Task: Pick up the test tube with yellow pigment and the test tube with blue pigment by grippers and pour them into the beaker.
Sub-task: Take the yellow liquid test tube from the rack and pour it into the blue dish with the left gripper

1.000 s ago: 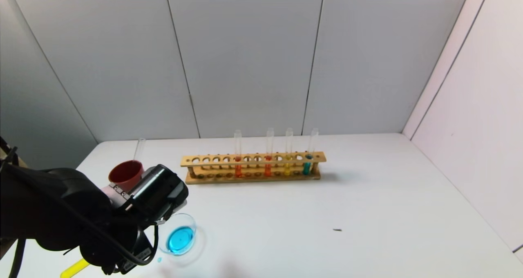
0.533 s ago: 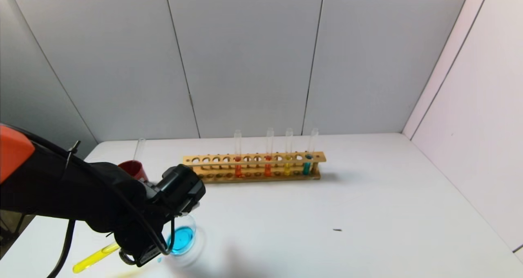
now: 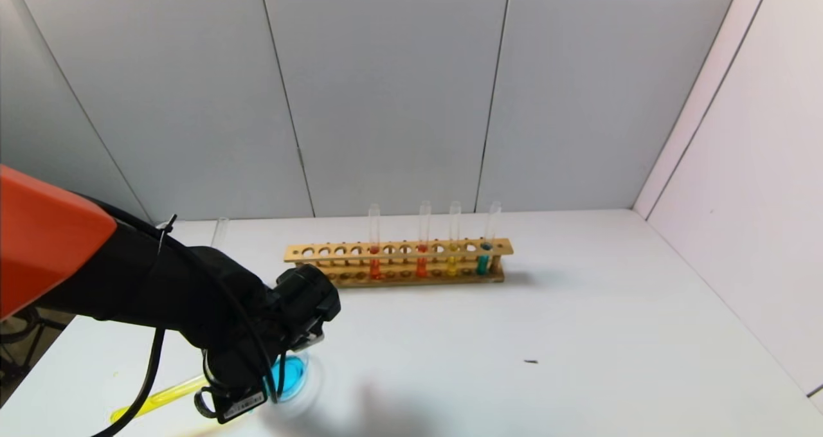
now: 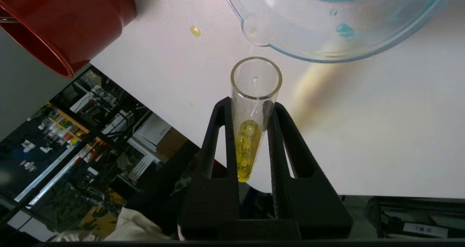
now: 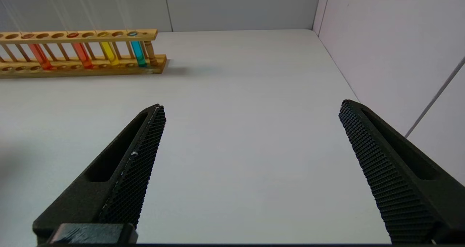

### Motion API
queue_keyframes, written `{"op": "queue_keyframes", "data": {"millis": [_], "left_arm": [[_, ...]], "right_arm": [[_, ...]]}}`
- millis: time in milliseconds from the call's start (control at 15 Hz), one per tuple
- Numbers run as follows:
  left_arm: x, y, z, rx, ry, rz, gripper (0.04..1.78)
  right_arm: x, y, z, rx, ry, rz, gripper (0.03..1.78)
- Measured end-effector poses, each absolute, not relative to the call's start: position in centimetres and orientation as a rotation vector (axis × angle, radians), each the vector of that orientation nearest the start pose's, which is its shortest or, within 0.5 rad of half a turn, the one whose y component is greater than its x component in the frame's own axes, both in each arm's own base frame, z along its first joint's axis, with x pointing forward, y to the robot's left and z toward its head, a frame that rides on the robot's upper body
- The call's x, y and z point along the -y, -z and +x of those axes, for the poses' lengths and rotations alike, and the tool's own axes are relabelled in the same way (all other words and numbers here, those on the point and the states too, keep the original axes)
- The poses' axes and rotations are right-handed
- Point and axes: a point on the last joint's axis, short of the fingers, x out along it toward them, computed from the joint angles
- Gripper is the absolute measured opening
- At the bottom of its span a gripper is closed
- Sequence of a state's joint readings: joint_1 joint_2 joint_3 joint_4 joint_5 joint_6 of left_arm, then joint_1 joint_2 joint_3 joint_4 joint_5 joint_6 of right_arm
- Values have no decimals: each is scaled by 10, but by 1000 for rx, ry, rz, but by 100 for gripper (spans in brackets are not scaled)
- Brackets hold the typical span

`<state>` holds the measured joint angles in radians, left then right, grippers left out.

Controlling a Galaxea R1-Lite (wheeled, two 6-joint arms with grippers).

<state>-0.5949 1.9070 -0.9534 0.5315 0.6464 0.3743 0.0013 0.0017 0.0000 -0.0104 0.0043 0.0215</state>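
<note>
Yellow-filled test tube [image 4: 250,130] clamped in left gripper [image 4: 250,105], mouth near beaker [image 4: 338,40], seemingly tilted

The yellow tube [image 4: 255,94] is clear, smooth glass with a glossy rim. The beaker [image 4: 290,40] is clear, glossy glass too. The left gripper [image 4: 250,110] looks like matt black plastic, faintly ridged. The right gripper [image 5: 250,138] has matt black jaws with a rough, cross-hatched face. The rack [image 3: 398,263] is pale, unpainted wood. The cup [image 4: 65,21] is smooth, dark red plastic with a dull sheen. The surface [image 3: 578,308] is white, smooth and matt.
</note>
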Motion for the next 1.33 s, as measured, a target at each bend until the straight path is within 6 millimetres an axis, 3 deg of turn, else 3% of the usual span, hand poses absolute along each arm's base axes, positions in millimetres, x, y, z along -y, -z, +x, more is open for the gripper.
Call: {"op": "queue_keyframes", "data": {"millis": [667, 1333], "left_arm": [[149, -81, 228, -1389, 250, 1334, 30], [156, -75, 229, -1414, 238, 1421, 30]], "right_arm": [[0, -77, -23, 9, -5, 21, 174], [0, -77, -23, 9, -5, 21, 174]]}}
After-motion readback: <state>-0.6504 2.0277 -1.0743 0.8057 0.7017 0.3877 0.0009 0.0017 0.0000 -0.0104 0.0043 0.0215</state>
